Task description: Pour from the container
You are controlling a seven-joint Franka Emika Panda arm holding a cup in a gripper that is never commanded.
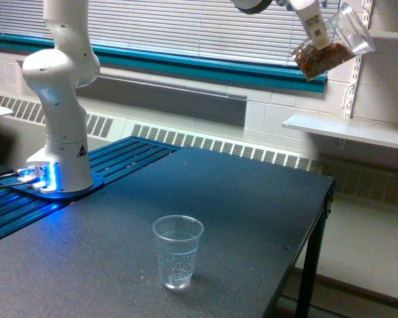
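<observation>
Dark speckled table [239, 199] fills most of my exterior view, with white window blinds [186, 26] and a teal sill [205, 66] behind it, a white radiator grille [212, 142] below, and a white wall shelf [351, 129] on the exterior view's right.

Arm base [60, 119] stands white on the exterior view's left, on a blue-lit mount [46, 182]. A small triangular warning sticker [81, 150] sits on the base column; I cannot read any text on it. No other writing or brand mark is legible from here.

Gripper [316, 30] is high at the top right, well above the table and off to the side of it. Its pale fingers [314, 26] are clamped on the container [331, 46], holding it by the wall. Container is tilted steeply, mouth up and to the exterior view's right, bottom end lower and toward the left. Brown nut-like pieces [313, 61] are heaped in the lower end. Whether both fingers press evenly I can't quite make out at this resolution.

Second clear cup [178, 252] stands upright on the table near the front, alone, well apart from the held one. It looks empty, though small dark specks show on or through its walls.
</observation>
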